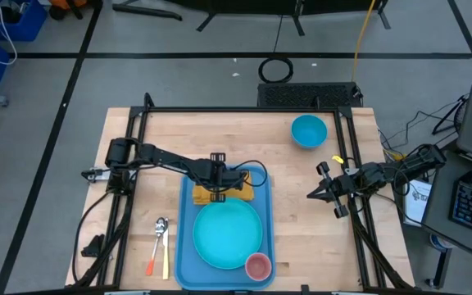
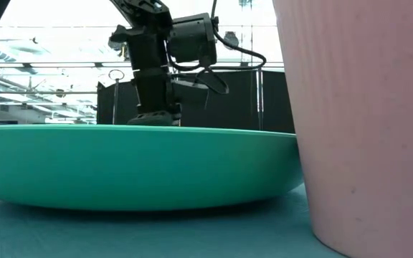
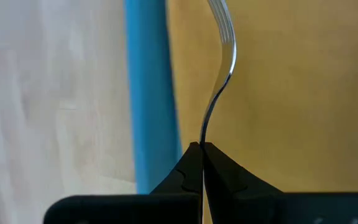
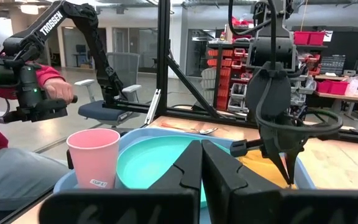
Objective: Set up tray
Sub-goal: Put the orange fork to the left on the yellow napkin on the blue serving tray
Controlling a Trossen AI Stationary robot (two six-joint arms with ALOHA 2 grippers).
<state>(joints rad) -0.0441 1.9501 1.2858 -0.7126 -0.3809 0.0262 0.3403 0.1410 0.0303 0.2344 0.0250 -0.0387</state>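
I judge the tray [image 1: 185,246] stiff, light and slick; best taken by its low rim. It lies near the front of the surface [image 1: 301,197], long axis running front to back. My left hand [image 3: 201,148] pinches a fork [image 3: 224,56] over the napkin [image 1: 246,196]; right hand [image 4: 201,144] waits closed, empty

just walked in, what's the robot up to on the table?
It's setting up a blue tray. The left gripper is shut on a fork, holding it over the yellow napkin at the tray's far end. A turquoise plate and a pink cup already sit on the tray. A spoon lies on the table left of the tray, and a blue bowl sits off it. The right gripper waits shut, at the right.
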